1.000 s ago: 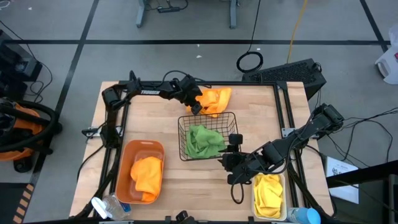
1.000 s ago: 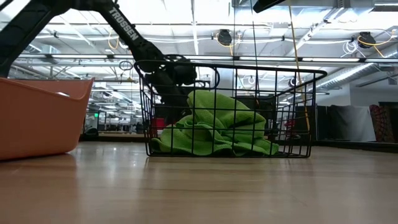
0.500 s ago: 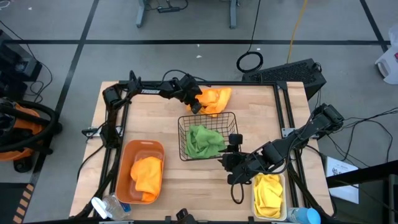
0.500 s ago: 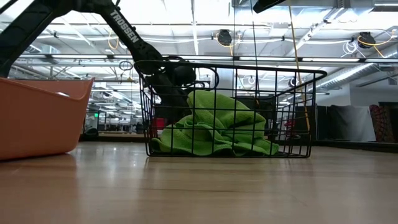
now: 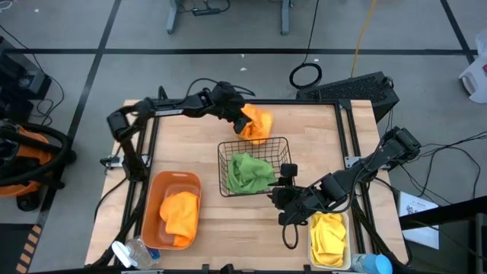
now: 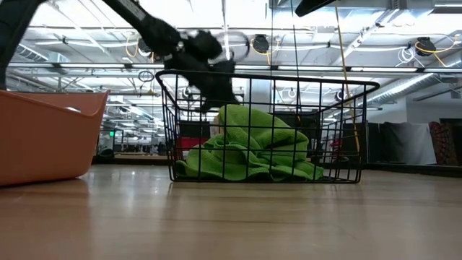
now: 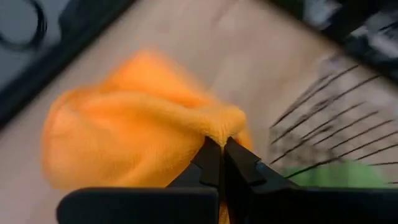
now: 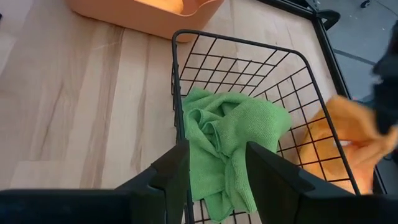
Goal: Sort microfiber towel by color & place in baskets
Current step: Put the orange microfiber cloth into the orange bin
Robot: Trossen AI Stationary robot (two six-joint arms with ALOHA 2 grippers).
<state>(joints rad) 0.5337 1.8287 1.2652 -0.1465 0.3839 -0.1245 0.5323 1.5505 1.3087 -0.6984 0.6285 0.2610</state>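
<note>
Beyond the far side of the black wire basket [image 5: 221, 164], my left gripper [image 5: 242, 114] is shut on an orange towel [image 5: 259, 123]. That basket holds a green towel [image 5: 249, 172]. A second orange towel [image 5: 180, 215] lies in the orange bin [image 5: 156, 186] at the near left. In the white bin [image 5: 311, 242] at the near right lies a yellow towel [image 5: 329, 236]. My right gripper [image 5: 281, 183] stands open just off the basket's near right corner, touching nothing. My left gripper pinches a gathered peak of the orange towel [image 7: 225, 122] between its two fingertips [image 7: 211, 155]. Several layers are bunched there. The cloth hangs slack below and around the fingers, above the table. Whether its lowest part rests on the wood, I cannot tell.
A metal frame [image 5: 346, 129] runs along the table's edges. Plastic bottles lie at the near left [image 5: 131, 253] and near right [image 5: 373, 264] corners. Bare wood [image 5: 312, 144] shows right of the basket and between the bins.
My left gripper has shut on the orange towel and risen. The towel, which lay spread on the table beyond the basket, is now drawn up into a tighter bunch under the fingers. My right arm has kept still.
</note>
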